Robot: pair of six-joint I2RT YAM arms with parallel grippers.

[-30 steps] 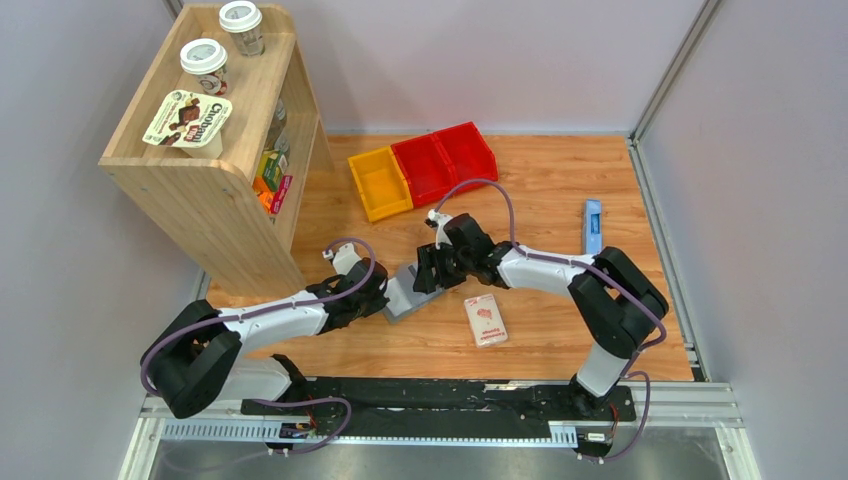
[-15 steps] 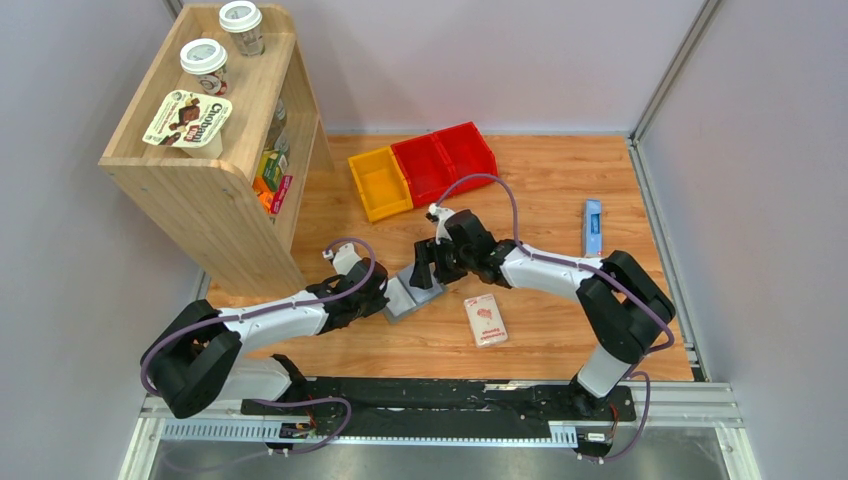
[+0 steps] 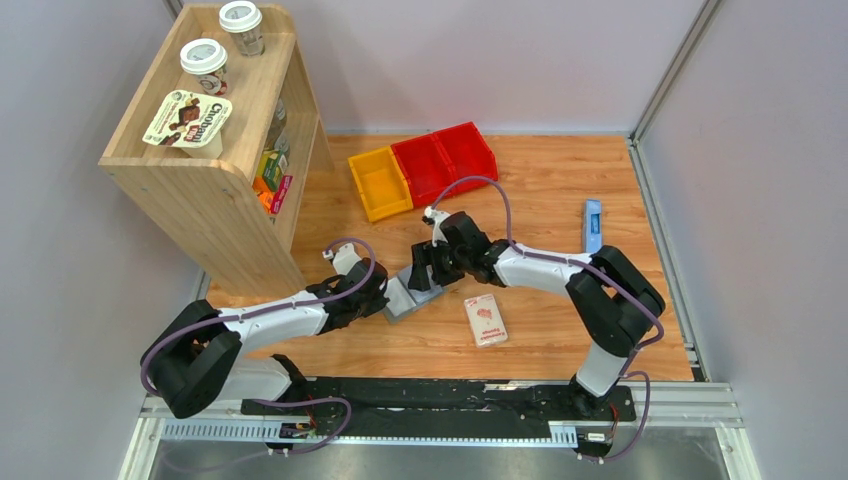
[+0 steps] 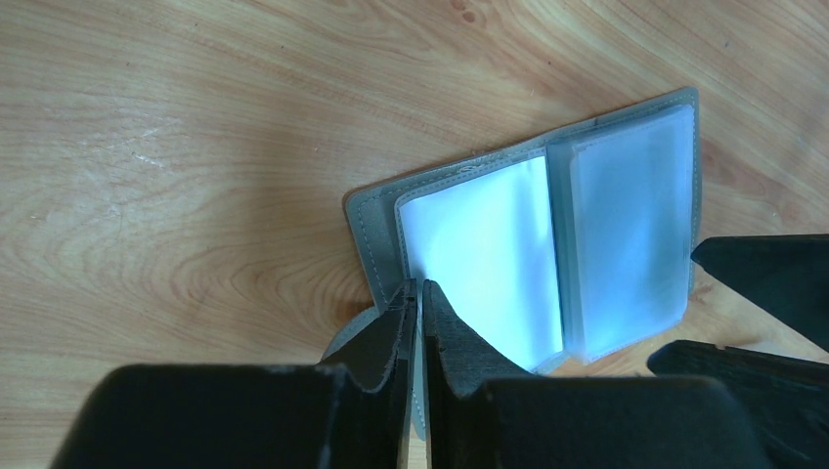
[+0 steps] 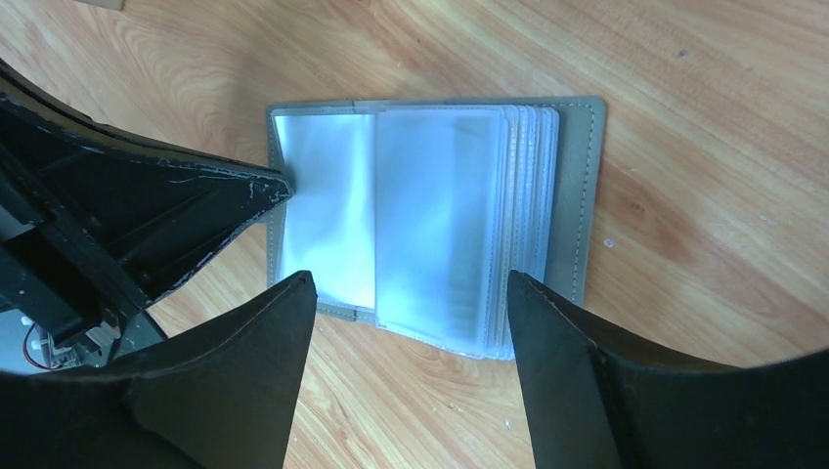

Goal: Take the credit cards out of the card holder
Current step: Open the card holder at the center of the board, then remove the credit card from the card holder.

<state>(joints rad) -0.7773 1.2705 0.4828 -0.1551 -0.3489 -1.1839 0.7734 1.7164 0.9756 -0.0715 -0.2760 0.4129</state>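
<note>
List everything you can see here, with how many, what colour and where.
card holder: one, grey, open, centre, between the claws
yellow bin: one, far side
red bins: two, beside it
packet: one, white and pink, right of card holder
blue object: one, far right
shelf: one, wooden, left
lidded cups: two, white lids, shelf top
snack tub: one, shelf top
left claw: black, shut on card holder's edge
right claw: black, open over card holder

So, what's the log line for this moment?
card holder: open on table | left hand: pinching its edge | right hand: open above it
</note>
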